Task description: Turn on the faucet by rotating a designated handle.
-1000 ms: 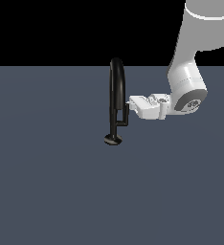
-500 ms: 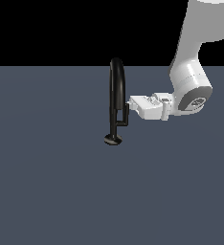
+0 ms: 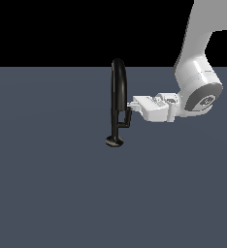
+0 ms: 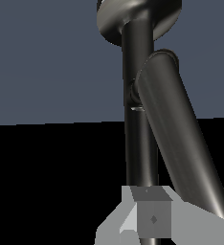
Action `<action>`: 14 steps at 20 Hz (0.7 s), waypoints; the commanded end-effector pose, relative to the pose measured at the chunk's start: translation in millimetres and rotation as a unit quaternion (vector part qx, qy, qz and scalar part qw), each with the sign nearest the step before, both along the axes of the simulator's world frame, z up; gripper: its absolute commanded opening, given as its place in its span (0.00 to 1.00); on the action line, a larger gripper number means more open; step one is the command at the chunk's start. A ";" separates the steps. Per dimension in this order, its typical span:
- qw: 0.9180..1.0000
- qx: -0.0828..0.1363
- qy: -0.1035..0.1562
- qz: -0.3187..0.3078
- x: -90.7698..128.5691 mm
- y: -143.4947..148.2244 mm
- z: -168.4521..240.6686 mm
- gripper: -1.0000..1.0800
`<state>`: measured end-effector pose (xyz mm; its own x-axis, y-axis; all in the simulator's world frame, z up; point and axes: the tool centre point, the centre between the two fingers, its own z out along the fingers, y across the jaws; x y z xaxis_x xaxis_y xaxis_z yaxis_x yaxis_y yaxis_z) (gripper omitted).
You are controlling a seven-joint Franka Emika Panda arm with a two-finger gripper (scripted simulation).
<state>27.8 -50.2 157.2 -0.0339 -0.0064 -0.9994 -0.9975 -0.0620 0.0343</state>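
White and held level, the arm's two-fingered gripper [image 3: 133, 103] reaches in from the exterior view's right, its tip against the slim glossy black faucet [image 3: 118, 87] at about the height where the handle begins. Whether the fingers stand wide, narrow or closed on anything I cannot tell: in the exterior view they merge into one pale block, and the wrist view shows only a grey finger piece [image 4: 150, 217] directly in front of the dark stem.

That faucet stands upright on the flat slate-grey floor [image 3: 47, 184], a tall narrow arch on a thin stem with a small round base disc. The short black cylindrical handle bar [image 3: 128, 116] sits on a small side arm low on the stem, on the side facing the gripper and just below its tip; in the wrist view it is the thick slanting bar [image 4: 181, 143] beside the stem.

By its look the fixture is rigid metal, fixed at the base, so it should neither bend nor slide. The polished, rounded surfaces seem slippery, and the bar is small. I would judge the best purchase to be on the bar's rounded sides near its free end, far from the pivot, rather than on the arch.

No brand, label or writing is visible anywhere.
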 end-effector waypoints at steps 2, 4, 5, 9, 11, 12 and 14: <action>1.000 0.002 0.002 0.003 -9.4 -0.3 2.9 0.00; 1.000 0.000 0.000 0.001 -7.8 -0.6 1.4 0.00; 1.000 0.000 0.000 0.001 -11.0 -0.7 -0.1 0.00; 1.000 0.001 0.001 0.001 -24.6 -1.5 -5.4 0.00; 1.000 0.001 0.001 0.002 -31.6 -1.9 -8.1 0.00; 1.000 0.001 0.001 0.002 -35.2 -2.2 -9.3 0.00; 1.000 0.001 0.001 0.002 -42.4 -2.7 -12.0 0.00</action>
